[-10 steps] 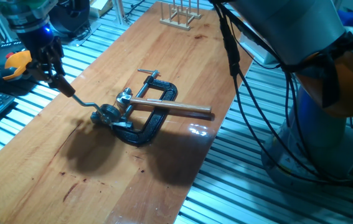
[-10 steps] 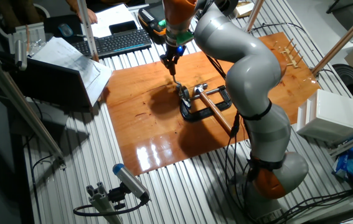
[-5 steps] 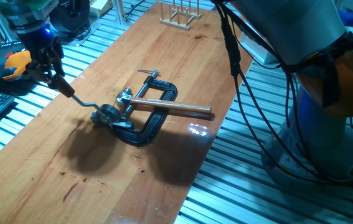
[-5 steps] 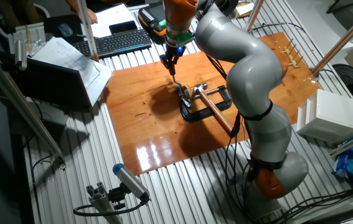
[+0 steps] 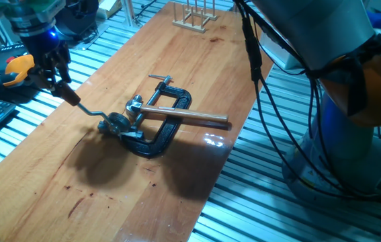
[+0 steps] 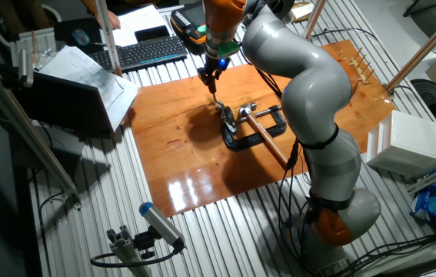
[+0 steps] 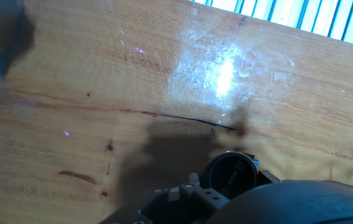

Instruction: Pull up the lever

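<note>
Nothing has shifted that you can see since half a second ago: arm, clamp and hammer sit where they were in both fixed views.

Your wooden tabletop [image 5: 177,54] runs diagonally through one fixed view. The robot arm [image 6: 294,69] arches over it in the other fixed view and hides part of the far edge. Near the middle lies the black C-clamp [image 5: 163,131], with a long brown-handled hammer [image 5: 183,115] resting across it toward 3 o'clock.

The lever [image 5: 93,112] reaches from its silver mechanism [image 5: 117,123] toward 10 o'clock, its dark knob [image 5: 73,98] up at the pincer [image 5: 57,82]. The pincer is narrow, its fingers meeting the knob end; whether they truly grip it you cannot tell from these views.

In the other fixed view the lever [image 6: 219,104] is only a thin sliver below the pincer [image 6: 212,79], too small to read. The hand view is blurred: you get bare tabletop [image 7: 132,93], a shadow, and dark hardware cut off at 6 o'clock; no fingertips or lever are recognisable there.
</note>
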You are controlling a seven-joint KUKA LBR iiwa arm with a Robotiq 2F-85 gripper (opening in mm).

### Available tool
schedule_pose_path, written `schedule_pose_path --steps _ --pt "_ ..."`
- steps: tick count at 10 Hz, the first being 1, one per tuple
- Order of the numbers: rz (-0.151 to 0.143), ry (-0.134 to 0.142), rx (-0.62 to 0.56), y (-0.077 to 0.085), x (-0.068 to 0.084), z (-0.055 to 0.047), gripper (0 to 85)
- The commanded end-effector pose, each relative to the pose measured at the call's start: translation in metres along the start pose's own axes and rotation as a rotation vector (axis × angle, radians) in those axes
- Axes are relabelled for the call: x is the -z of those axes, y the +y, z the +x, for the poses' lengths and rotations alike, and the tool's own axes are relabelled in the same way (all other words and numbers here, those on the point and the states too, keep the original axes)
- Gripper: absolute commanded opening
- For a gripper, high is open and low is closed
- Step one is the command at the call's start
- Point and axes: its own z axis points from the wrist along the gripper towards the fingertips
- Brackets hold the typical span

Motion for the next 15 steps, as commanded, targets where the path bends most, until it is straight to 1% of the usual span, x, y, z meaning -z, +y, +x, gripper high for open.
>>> schedule_pose_path --steps 1,2,3,4,5,6,10,12,13,14,15 --pt "0.001 0.002 -0.035 0.0030 0.0032 0.0011 51.0" --pt "-0.001 0.004 -0.067 0.0047 0.0045 0.0025 51.0" --pt "-0.004 -0.005 -0.099 0.0066 0.0041 0.0034 51.0" --pt "0.001 -0.021 -0.144 0.0097 0.0025 0.0044 51.0" --pt "0.002 -0.032 -0.172 0.0104 0.0024 0.0044 51.0" --pt "0.007 -0.036 -0.172 0.0097 0.0025 0.0041 51.0" --pt "0.006 -0.025 -0.164 0.0101 0.0034 0.0060 51.0" --pt "0.002 -0.024 -0.152 0.0095 0.0030 0.0063 51.0" --pt "0.011 -0.026 -0.147 0.0095 0.0030 0.0063 51.0" --pt "0.004 -0.042 -0.146 0.0095 0.0030 0.0063 51.0" --pt "0.005 -0.058 -0.146 0.0095 0.0030 0.0063 51.0"
